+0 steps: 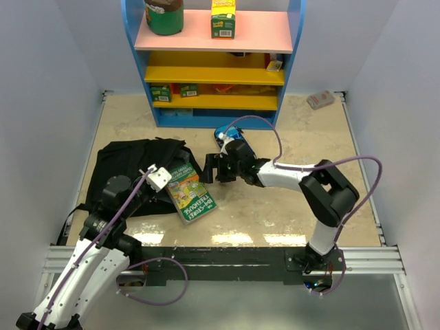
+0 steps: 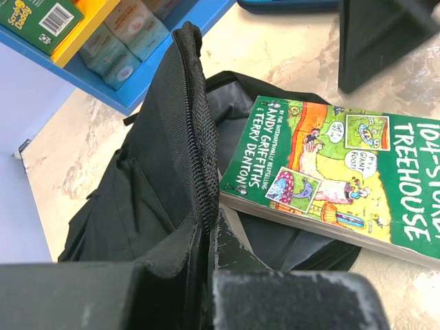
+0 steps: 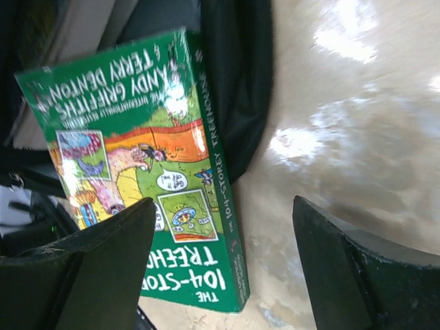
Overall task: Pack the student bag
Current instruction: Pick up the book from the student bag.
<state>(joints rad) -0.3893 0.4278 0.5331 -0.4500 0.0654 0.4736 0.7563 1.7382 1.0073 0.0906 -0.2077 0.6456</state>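
The student bag (image 1: 130,168), black and soft, lies at the left of the table. My left gripper (image 1: 159,177) is shut on its zipper edge (image 2: 196,130) and holds that flap lifted. A green book (image 1: 191,194) lies flat with its far end on the bag's lower fabric at the mouth and the rest on the table. In the right wrist view the book (image 3: 137,151) sits just under and left of my right gripper (image 3: 223,227), which is open and holds nothing. From above, the right gripper (image 1: 212,167) hovers by the book's right side.
A blue patterned pencil case (image 1: 230,137) lies just behind the right gripper. A blue shelf unit (image 1: 213,69) with boxes and a jar stands at the back. A small packet (image 1: 320,100) lies at the back right. White walls close in both sides.
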